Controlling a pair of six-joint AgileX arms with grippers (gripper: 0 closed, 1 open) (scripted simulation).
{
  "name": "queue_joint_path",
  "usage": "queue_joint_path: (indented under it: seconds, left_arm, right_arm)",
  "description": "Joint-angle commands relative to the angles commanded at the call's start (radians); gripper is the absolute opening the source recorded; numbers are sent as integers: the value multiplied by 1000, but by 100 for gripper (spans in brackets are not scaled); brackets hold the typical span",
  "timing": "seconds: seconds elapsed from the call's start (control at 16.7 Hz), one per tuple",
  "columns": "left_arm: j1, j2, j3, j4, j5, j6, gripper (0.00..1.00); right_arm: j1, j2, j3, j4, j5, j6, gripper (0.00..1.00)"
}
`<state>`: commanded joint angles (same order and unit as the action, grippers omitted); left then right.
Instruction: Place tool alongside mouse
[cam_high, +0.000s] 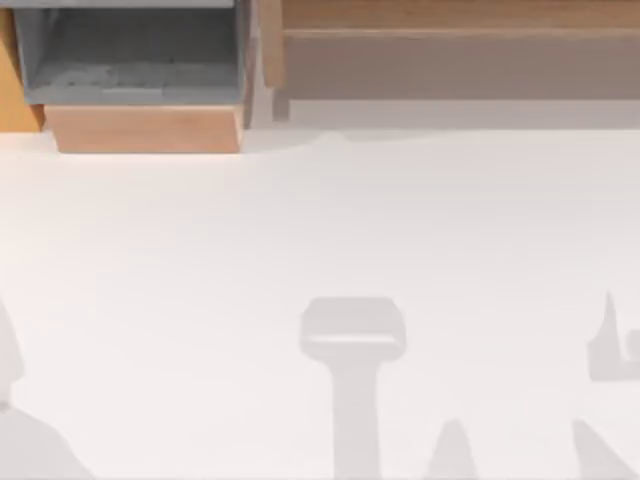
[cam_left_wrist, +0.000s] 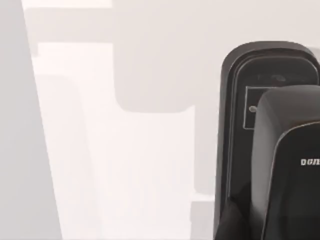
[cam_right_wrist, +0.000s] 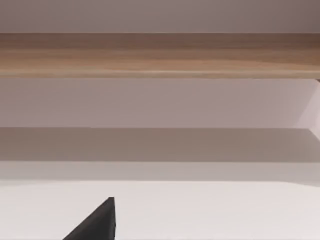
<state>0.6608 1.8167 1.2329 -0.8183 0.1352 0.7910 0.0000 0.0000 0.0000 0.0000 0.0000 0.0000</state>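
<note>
Top view looks down on a white counter (cam_high: 200, 250) crossed by soft grey shadows (cam_high: 352, 340) near its front edge. At the back left stands a wooden box (cam_high: 145, 128) with a grey inside, open toward us. To the right of it a long wooden shelf (cam_high: 450, 15) runs along the back, with a grey panel beneath its rail. In the left wrist view we see the stapler (cam_left_wrist: 270, 145) close before the camera. It is a black, elongated body with a rounded end, thin grey outlines on its flat face and a few white letters on the raised glossy part over it. Behind it lies the white counter, marked with pale blocky shadows. We cannot tell whether the stapler rests on the counter or is being held, nor where on the counter it is. We also cannot tell whether the left tool is open, closed or gripping it. The right wrist view faces the wooden shelf rail across a stretch of white counter, with the pale panel and a band of shadow below the rail. A black wedge (cam_right_wrist: 97, 224) pokes in at the near edge of that view. We cannot tell whether the right tool is open or closed.
</note>
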Motion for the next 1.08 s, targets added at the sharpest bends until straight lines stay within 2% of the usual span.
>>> queue_joint_path:
  seconds: [0.42, 1.08]
  left_arm:
    - [-18, -14, 3, 59, 12, 14, 0]
    - [39, 32, -11, 46, -34, -45, 0]
  right_arm:
    - [0, 0, 0, 0, 0, 0, 100]
    - [0, 0, 0, 0, 0, 0, 100]
